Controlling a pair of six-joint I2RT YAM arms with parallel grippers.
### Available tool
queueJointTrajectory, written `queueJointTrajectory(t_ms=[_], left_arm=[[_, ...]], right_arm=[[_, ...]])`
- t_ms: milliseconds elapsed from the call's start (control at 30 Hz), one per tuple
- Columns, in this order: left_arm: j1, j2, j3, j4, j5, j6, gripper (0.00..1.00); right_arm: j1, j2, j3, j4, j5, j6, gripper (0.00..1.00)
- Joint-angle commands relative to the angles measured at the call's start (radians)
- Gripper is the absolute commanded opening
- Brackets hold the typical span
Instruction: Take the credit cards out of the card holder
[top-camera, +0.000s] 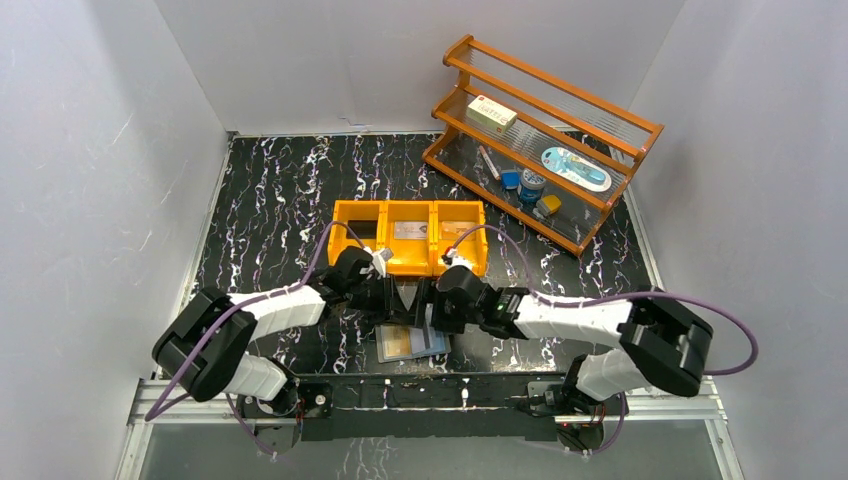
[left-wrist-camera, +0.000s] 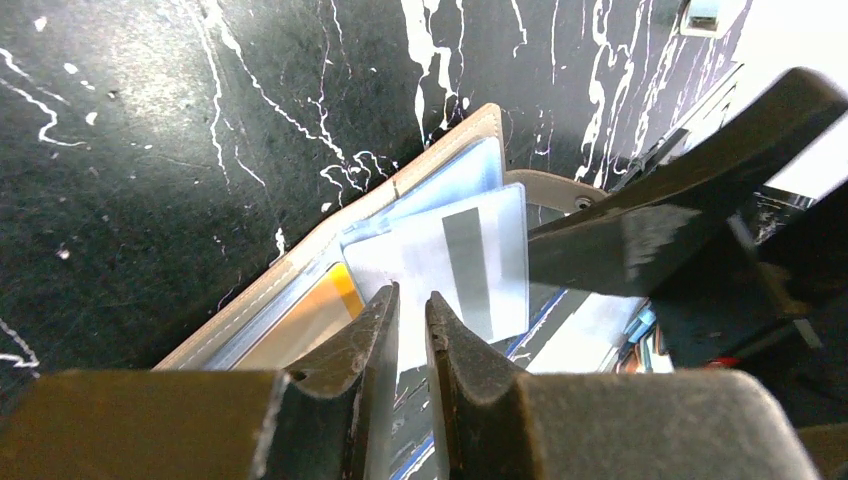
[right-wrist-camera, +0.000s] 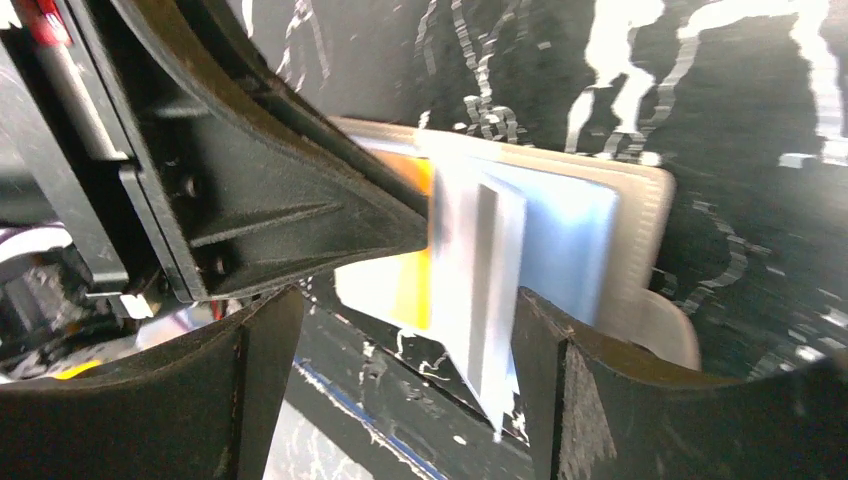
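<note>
Silvery-grey plastic credit card (left-wrist-camera: 450, 270) sticks partly out of the beige two-leaf card holder (left-wrist-camera: 330, 240), which lies open near-centre on the black marbled counter (top-camera: 270, 200). Left fingers (left-wrist-camera: 375, 330) are slightly apart at the card's edge. Right fingers (right-wrist-camera: 580, 380) are spread wide, pinning nothing. Risk: holder drags along, or the thin card slips.

Silvery card (right-wrist-camera: 472, 270) blurred; card holder (top-camera: 410, 345) apparently half hidden.

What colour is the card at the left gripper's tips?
Silvery grey card with a darker stripe; clearest in the left wrist view.
</note>
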Motion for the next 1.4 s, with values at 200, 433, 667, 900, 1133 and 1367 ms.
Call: queueJointTrajectory(t_ms=[200,433,667,900,1133,1367], left_arm=[[-0.021,-0.067,0.076,-0.171,-0.169,0.053,0.17],[-0.022,-0.145,0.073,-0.228,-0.215,0.051,0.24],[-0.022,-0.160,0.062,-0.218,-0.207,0.017,0.33],[-0.022,-0.160,0.025,-0.162,-0.137,-0.021,0.43],[-0.022,-0.140,0.014,-0.124,-0.077,-0.028,0.45],[-0.027,-0.118,0.003,-0.104,-0.045,-0.031,0.45]], right_arm=[[0.003,-0.232,0.053,-0.350,0.282,-0.015,0.58],[0.002,-0.204,0.034,-0.192,0.152,-0.072,0.47],[0.002,-0.085,0.049,-0.149,0.067,-0.076,0.47],[0.001,0.017,0.078,-0.176,0.034,-0.080,0.46],[0.001,0.052,0.062,-0.223,0.071,-0.047,0.43],[0.001,0.064,0.043,-0.237,0.083,-0.011,0.40]])
